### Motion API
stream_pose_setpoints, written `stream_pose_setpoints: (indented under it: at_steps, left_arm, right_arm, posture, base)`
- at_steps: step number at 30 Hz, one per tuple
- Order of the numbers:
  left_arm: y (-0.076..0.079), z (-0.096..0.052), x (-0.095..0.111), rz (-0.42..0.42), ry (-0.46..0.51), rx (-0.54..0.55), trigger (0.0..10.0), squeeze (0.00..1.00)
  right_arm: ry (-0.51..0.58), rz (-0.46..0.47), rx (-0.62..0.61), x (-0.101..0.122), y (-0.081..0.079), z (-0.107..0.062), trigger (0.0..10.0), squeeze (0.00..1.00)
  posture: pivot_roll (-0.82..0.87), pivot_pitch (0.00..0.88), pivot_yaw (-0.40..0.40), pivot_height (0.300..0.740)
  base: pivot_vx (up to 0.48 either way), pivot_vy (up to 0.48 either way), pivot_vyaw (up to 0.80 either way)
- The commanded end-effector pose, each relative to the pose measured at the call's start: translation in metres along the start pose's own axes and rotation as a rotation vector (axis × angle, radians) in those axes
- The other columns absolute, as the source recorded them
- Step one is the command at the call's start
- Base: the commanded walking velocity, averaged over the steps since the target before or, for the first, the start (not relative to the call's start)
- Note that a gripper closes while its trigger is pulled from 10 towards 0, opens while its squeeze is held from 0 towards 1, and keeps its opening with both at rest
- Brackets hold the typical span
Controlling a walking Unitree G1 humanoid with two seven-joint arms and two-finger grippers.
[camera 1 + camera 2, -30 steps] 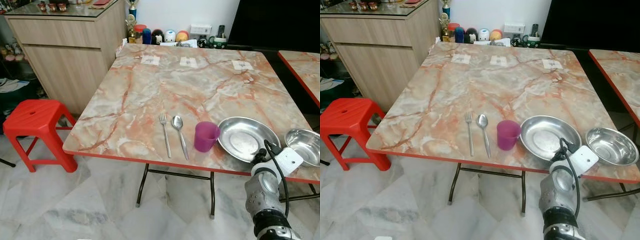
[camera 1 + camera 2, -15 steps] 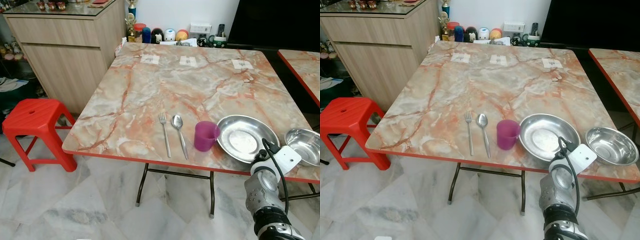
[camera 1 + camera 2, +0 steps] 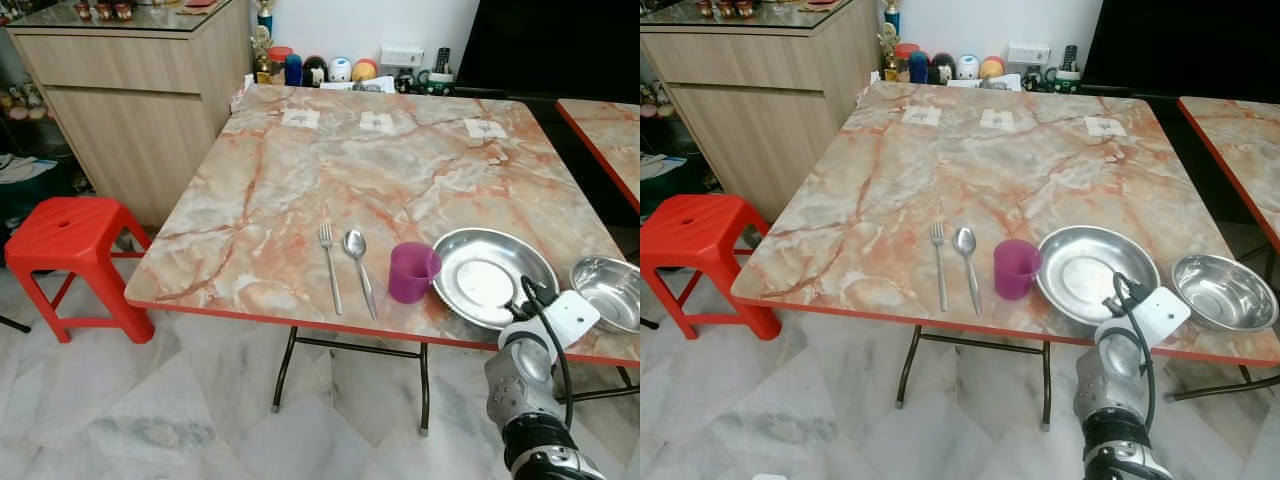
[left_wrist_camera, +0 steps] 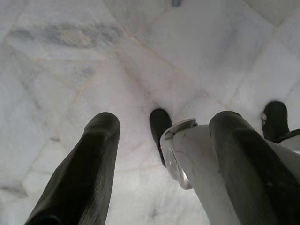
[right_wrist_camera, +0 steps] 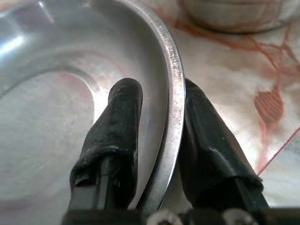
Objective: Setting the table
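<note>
At table edge, right pincer [image 5: 159, 140] clamping plate [image 5: 56, 93] rim, fingertips hidden

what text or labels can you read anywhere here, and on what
None can be read.
Three white labels at the marble table's far edge: small dark marks, too small to read.
Containers and figurines behind the table: any print too small and blurred.
</note>
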State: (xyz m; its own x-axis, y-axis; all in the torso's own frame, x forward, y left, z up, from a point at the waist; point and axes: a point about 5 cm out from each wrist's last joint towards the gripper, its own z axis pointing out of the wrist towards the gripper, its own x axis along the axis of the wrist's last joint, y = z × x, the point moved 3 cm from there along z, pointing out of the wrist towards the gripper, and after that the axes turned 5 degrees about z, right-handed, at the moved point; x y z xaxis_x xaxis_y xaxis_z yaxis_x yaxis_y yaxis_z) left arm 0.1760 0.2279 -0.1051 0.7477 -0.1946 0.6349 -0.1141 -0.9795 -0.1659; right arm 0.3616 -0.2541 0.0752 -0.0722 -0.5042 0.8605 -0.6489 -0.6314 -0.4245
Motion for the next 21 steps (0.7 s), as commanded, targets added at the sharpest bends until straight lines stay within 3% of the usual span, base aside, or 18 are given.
stream_pose_setpoints:
  at_steps: [1,9,14,21]
  left_arm:
    - [0.0,-0.003,-0.008,0.021,-0.024,-0.002,10.0,0.0]
    - [0.0,-0.002,-0.006,0.033,-0.019,-0.003,10.0,0.0]
    - [0.001,-0.002,-0.006,0.045,-0.02,-0.006,10.0,0.0]
    - [0.003,-0.002,-0.007,0.057,-0.023,-0.012,10.0,0.0]
  right_arm:
    - [-0.016,-0.023,-0.01,-0.007,0.002,-0.003,0.0,0.0]
    - [0.014,0.004,0.002,-0.004,-0.002,-0.004,0.0,0.0]
    - [0.069,-0.01,0.051,0.004,-0.01,-0.005,0.0,0.0]
    - [0.183,0.046,0.139,0.025,-0.03,-0.01,0.0,0.0]
  posture:
    - [0.06,0.123,-0.031,0.74]
    - [0.06,0.124,-0.031,0.74]
    - [0.06,0.123,-0.031,0.74]
    - [0.06,0.123,-0.03,0.74]
  base:
    - [0.0,0.0,0.0]
    - [0.0,0.0,0.0]
    - [0.0,0.0,0.0]
    - [0.0,0.0,0.0]
